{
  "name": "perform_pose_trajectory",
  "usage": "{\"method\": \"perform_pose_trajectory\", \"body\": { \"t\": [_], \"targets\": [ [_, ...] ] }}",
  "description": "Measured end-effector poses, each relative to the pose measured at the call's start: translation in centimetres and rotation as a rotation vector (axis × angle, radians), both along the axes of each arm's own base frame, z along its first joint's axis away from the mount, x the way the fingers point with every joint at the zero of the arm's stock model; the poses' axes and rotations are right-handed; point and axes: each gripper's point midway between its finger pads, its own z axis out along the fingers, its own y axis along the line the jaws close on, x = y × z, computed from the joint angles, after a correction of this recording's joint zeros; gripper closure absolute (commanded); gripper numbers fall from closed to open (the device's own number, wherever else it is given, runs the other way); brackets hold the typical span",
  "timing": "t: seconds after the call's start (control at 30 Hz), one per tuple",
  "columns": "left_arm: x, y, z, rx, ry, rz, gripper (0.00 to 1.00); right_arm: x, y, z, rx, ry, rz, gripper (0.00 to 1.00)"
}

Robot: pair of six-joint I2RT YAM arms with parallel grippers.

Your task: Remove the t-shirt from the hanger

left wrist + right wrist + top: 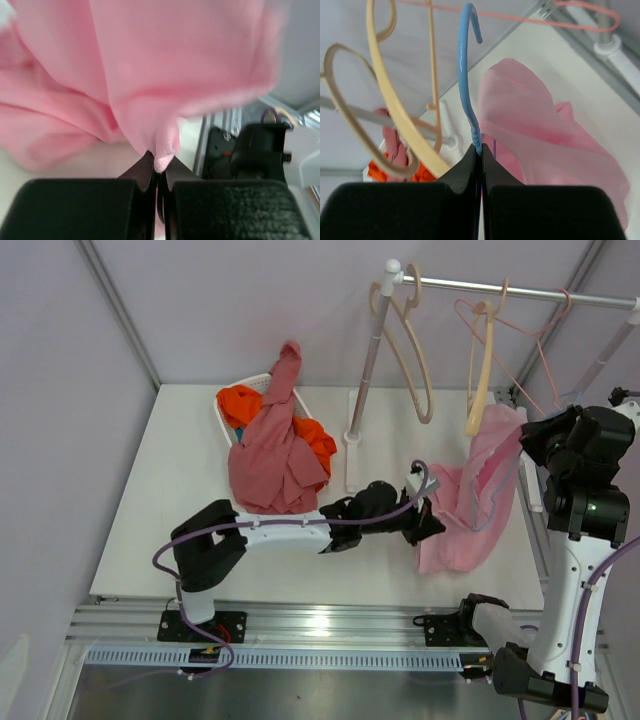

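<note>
Low over the white table (180, 490), the left gripper (159, 172) pinches a fold of the soft pink t-shirt (470, 502). The shirt runs up and rightward from that pinch to the thin blue hanger (465, 75), whose neck the raised right gripper (480, 152) clamps tightly.

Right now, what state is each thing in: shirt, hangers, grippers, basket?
pink t-shirt: draped on the blue hanger, one fold pinched.
blue hanger: off the rail, held by its neck.
left gripper: shut on the pink t-shirt.
right gripper: shut on the blue hanger.
beige hangers: hanging empty on the rail.
basket: full of clothes.
</note>
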Motion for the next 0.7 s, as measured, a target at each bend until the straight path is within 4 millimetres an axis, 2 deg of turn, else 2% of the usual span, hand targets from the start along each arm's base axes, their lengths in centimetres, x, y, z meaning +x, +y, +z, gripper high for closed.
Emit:
{"method": "perform_pose_trajectory", "body": {
  "t": [0.13,0.23,0.3,0.4,0.5,0.6,0.7],
  "targets": [
    [2.8,0.6,5.6,-0.054,-0.063,0.078,0.99,-1.5,2.2,-0.3,0.03,0.008,0.095,1.0],
    [3.9,0.8,9.6,-0.095,-0.115,0.123,0.99,-2.8,3.5,-0.2,0.045,0.007,0.149,1.0],
    [4.3,1.0,11.1,-0.108,-0.14,0.145,0.99,-3.5,4.4,-0.4,0.057,0.015,0.188,1.0],
    [4.9,1.6,11.1,-0.089,-0.153,0.177,0.99,-4.0,5.6,-0.9,0.075,0.037,0.248,1.0],
    [5.3,2.0,9.8,-0.05,-0.145,0.2,0.99,-4.2,6.2,-1.9,0.083,0.068,0.281,1.0],
    [5.3,2.8,7.8,-0.005,-0.131,0.211,0.99,-4.4,5.9,-2.6,0.061,0.086,0.27,1.0],
    [5.1,3.7,6.4,0.039,-0.118,0.217,0.99,-4.7,5.3,-2.2,0.009,0.066,0.259,1.0]
  ]
}}
